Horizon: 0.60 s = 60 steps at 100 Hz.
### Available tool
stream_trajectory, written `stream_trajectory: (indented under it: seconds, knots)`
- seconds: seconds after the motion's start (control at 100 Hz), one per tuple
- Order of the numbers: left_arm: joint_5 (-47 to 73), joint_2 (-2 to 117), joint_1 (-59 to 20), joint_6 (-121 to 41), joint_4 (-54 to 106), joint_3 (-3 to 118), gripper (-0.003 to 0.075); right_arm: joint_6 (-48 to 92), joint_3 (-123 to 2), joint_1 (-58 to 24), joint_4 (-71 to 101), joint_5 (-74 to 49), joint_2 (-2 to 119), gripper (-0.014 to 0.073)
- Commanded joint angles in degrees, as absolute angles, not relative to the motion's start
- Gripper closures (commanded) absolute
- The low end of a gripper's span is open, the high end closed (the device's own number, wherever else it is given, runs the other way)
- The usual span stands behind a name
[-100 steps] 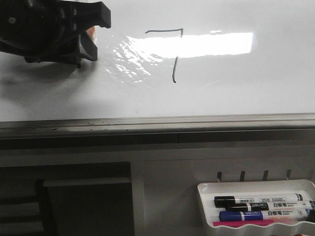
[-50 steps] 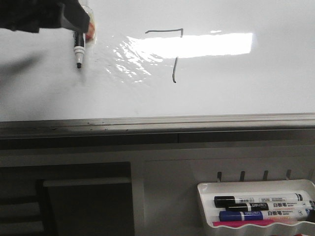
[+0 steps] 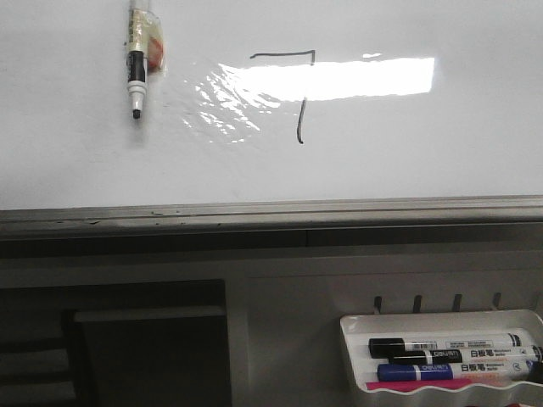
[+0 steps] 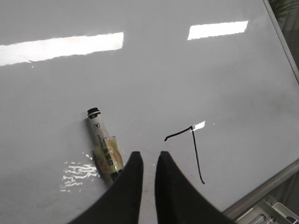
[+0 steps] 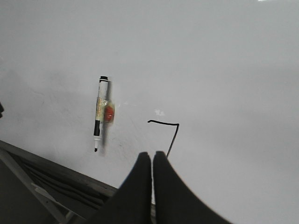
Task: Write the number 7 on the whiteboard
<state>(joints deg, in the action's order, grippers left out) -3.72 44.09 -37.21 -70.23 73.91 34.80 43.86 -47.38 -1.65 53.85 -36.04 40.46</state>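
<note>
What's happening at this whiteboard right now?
Nothing is being held at this moment. A black number 7 is drawn on the whiteboard, and a marker lies on the board beside it, uncapped, with tape around its body. The left gripper hangs over the board near the marker with a narrow gap between its fingers and nothing in it. The right gripper is shut and empty. More markers sit in a white tray below the board.
</note>
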Motion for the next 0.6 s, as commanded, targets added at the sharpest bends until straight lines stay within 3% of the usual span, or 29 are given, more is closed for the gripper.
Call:
stream_trajectory:
  seconds: [0.0, 0.28, 0.48, 0.59]
  knots:
    - [-3.8, 40.9, -37.1, -70.3, 73.0, 33.3, 0.0741, 48.0, -45.6, -1.3, 56.2, -31.6, 36.6, 0.0656]
    - [-5.5, 25.2, -37.3, -70.3, 72.5, 20.3, 0.0741, 52.6, -24.6, -1.3, 60.0, -20.3, 13.9, 0.0657]
    - [-6.8, 12.1, -37.3, -70.3, 72.7, 15.1, 0.0741, 52.6, -14.4, -1.3, 60.2, -20.3, 0.2, 0.0657]
    - [-6.9, 7.2, -37.3, -70.3, 73.8, 13.9, 0.0741, 52.5, -12.7, -1.3, 60.3, -21.1, -1.6, 0.0657]
